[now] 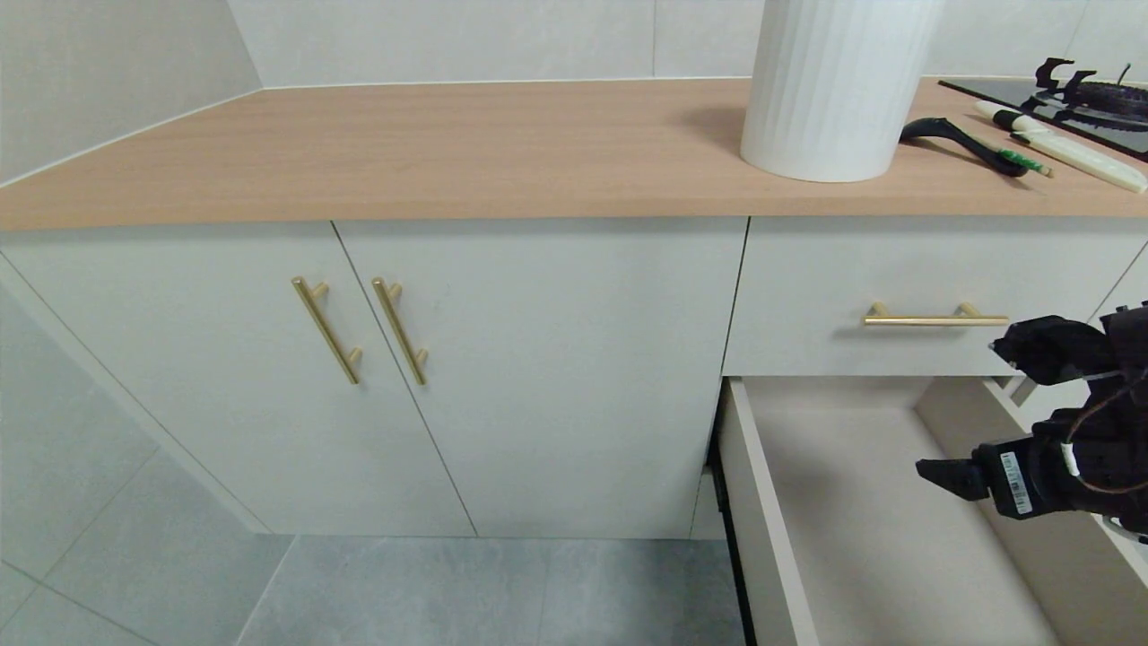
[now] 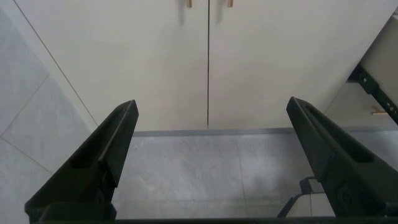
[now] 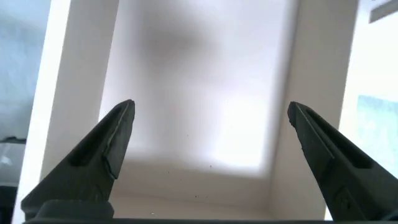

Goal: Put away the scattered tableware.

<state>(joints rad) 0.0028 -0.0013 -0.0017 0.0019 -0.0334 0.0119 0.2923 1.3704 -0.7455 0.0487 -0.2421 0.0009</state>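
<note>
On the wooden countertop (image 1: 448,152) at the far right lie a black-handled utensil (image 1: 960,139), a small green-handled piece (image 1: 1024,162) and a long cream knife-like piece (image 1: 1072,148). Below them the lower drawer (image 1: 861,502) is pulled out with nothing in it. My right gripper (image 1: 964,408) hangs open above the drawer's right side, holding nothing; in the right wrist view the gripper (image 3: 210,107) looks down onto the pale drawer floor (image 3: 199,93). My left gripper (image 2: 210,106) is open and holds nothing, low down over the grey floor in front of the cabinet doors.
A tall white ribbed container (image 1: 834,85) stands on the counter beside the utensils. A black hob (image 1: 1085,94) sits at the far right corner. An upper drawer with a brass handle (image 1: 933,318) is closed. Two cabinet doors (image 1: 448,377) with brass handles are closed at left.
</note>
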